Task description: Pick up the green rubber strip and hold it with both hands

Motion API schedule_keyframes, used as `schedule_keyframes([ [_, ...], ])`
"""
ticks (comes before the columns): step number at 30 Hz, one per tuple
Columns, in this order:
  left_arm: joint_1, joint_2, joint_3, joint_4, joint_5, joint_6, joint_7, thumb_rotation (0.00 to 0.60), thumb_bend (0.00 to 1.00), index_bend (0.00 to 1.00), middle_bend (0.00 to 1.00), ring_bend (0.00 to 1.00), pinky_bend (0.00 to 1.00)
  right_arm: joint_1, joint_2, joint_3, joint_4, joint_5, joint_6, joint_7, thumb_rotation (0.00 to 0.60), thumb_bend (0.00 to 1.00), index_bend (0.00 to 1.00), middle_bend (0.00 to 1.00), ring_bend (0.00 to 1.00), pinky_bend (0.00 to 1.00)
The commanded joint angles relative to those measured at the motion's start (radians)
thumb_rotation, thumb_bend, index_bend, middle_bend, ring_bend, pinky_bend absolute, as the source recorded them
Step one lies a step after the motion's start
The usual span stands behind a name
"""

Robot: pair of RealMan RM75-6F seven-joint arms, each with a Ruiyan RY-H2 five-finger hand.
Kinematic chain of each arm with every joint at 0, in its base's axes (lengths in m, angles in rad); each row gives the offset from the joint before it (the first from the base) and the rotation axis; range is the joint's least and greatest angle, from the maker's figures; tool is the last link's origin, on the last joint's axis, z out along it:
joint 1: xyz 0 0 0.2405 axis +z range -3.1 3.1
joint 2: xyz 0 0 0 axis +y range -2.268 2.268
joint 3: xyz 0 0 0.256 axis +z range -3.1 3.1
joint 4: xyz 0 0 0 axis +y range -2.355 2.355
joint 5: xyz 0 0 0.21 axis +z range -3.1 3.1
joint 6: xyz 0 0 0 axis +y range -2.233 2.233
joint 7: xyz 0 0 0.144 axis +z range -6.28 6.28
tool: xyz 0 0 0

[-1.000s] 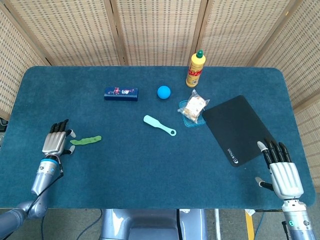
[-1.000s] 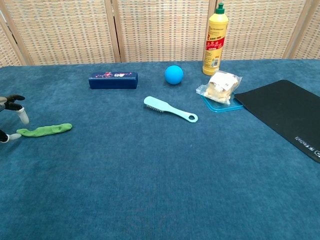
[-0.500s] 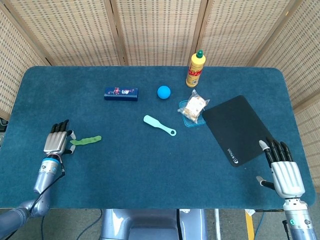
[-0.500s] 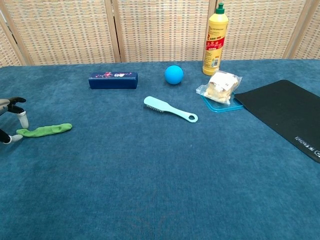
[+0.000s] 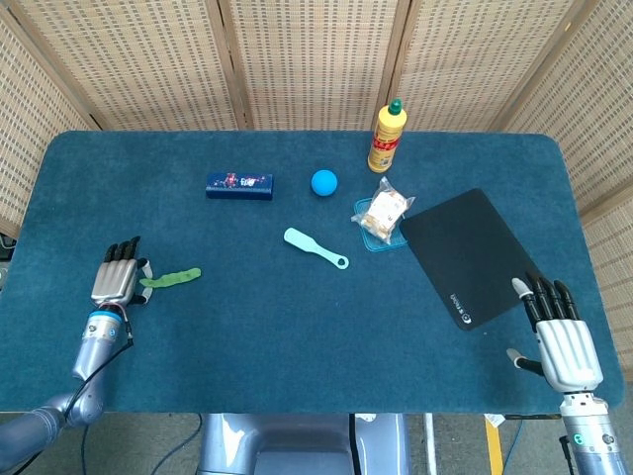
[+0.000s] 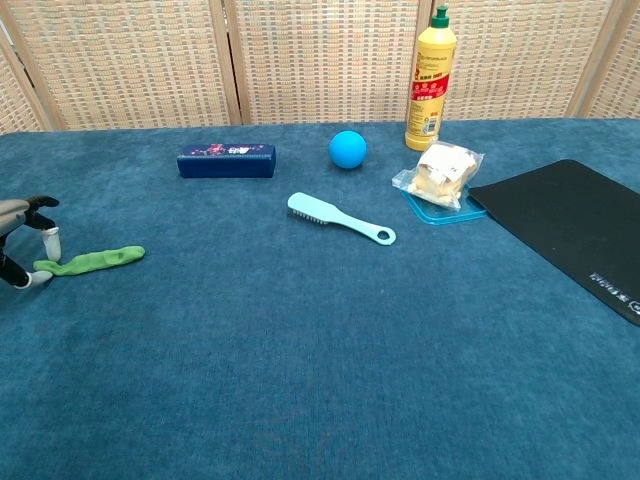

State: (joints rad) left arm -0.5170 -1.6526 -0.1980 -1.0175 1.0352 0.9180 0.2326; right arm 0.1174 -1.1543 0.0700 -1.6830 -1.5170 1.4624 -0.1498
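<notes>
The green rubber strip [image 5: 170, 278] [image 6: 91, 261] lies flat on the blue table at the left. My left hand [image 5: 117, 282] [image 6: 22, 243] sits low at the strip's left end, fingers apart, with two fingertips either side of that end; whether they touch it I cannot tell. My right hand [image 5: 559, 334] hovers open, palm down, near the table's front right corner, far from the strip. The chest view does not show it.
A black mat [image 5: 471, 254] lies at the right. A yellow bottle [image 5: 386, 137], a blue ball [image 5: 323, 181], a bagged snack on a blue lid [image 5: 382, 215], a light blue brush [image 5: 315, 247] and a dark blue box [image 5: 239, 185] spread across the middle and back.
My left hand has slid slightly right and lower, bringing its fingertips in around the strip's left end. The right hand has drifted a little to the right.
</notes>
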Motion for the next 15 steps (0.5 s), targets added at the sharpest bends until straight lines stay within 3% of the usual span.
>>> schedule_keyframes([
  [1,-0.002,-0.004,-0.002,0.002,-0.006,0.000,0.006,0.600,0.41,0.60,0.00,0.00,0.00,-0.001,0.001,-0.001,0.000,-0.002,0.002,0.002,0.600,0.00,0.00,0.00,0.00,0.00],
  [7,-0.007,-0.010,0.000,0.008,-0.019,-0.005,0.030,0.600,0.48,0.64,0.00,0.00,0.00,-0.001,0.003,-0.002,0.001,-0.004,0.003,0.005,0.600,0.00,0.00,0.00,0.00,0.00],
  [15,-0.002,0.032,0.007,-0.033,0.034,0.040,0.011,0.600,0.75,0.68,0.00,0.00,0.00,-0.002,0.008,-0.004,-0.003,-0.007,0.004,0.015,0.600,0.00,0.00,0.00,0.00,0.00],
])
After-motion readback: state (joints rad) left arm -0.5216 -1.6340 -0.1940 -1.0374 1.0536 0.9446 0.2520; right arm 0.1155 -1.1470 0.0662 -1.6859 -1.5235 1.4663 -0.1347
